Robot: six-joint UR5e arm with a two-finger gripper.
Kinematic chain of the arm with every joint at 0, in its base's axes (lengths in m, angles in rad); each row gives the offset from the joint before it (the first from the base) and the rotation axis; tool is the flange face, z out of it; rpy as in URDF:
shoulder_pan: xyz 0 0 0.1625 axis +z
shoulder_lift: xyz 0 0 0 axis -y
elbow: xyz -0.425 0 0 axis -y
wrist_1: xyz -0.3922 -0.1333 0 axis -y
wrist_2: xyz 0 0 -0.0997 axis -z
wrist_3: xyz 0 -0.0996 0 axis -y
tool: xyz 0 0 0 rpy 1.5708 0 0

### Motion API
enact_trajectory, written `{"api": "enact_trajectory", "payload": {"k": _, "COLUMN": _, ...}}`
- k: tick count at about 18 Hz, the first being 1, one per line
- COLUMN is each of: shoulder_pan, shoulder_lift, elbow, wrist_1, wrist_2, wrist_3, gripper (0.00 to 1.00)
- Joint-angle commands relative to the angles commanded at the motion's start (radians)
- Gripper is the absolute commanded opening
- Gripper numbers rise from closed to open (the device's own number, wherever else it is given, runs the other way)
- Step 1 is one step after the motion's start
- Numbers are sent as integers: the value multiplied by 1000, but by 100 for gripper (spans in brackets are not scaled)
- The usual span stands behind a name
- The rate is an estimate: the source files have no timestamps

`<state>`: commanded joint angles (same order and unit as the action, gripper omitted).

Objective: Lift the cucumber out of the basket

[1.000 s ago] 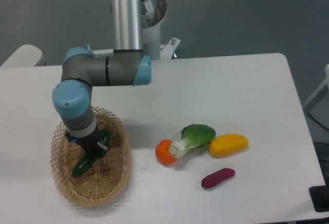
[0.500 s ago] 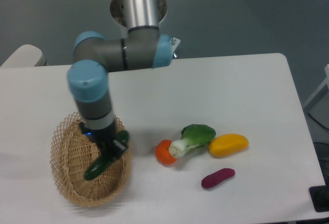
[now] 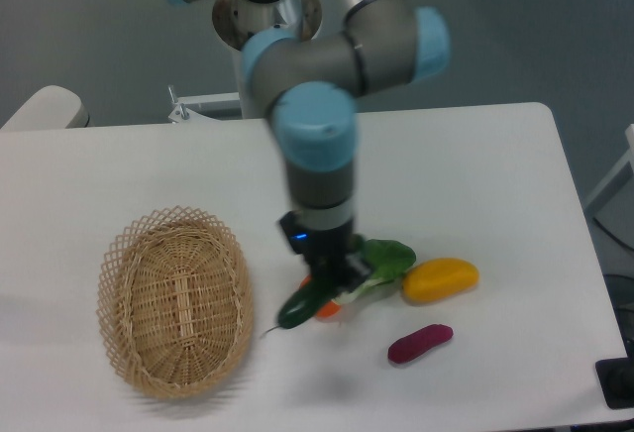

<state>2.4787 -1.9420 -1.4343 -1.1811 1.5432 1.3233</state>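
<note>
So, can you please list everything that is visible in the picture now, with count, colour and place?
cucumber: one, dark green, held in the gripper, right of the basket and outside it
basket: one, tan woven wicker, oval, on the left part of the table, nothing in it
bok choy: one, green leaves with white stem, middle of the table, partly behind the gripper
orange vegetable: one, orange, mostly hidden behind the cucumber
yellow vegetable: one, yellow, right of the bok choy
purple vegetable: one, purple, oblong, in front of the yellow one
table: one, white
gripper: one, dark, shut on the cucumber
arm: one, grey with light blue joints, reaching down from above
</note>
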Motion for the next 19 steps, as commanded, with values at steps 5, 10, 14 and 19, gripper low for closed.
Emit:
{"api": "enact_trajectory", "payload": {"k": 5, "shoulder_pan": 51, "shoulder_lift": -3, "elbow": 2, "wrist_1": -3, "wrist_2": -12, "wrist_3": 141, "gripper": 21}}
{"api": "enact_trajectory", "payload": {"k": 10, "shoulder_pan": 66, "shoulder_lift": -21, "elbow": 18, "wrist_1": -3, "wrist_2": -12, "wrist_3": 208, "gripper": 21}}
{"api": "enact_trajectory", "payload": {"k": 14, "shoulder_pan": 81, "shoulder_lift": -23, "elbow": 20, "wrist_1": -5, "wrist_2": -12, "wrist_3": 224, "gripper": 21}}
{"api": "enact_trajectory", "payload": {"k": 19, "shoulder_pan": 83, "shoulder_lift": -21, "elbow": 15, "wrist_1": -5, "wrist_2": -11, "wrist_3": 232, "gripper": 21}}
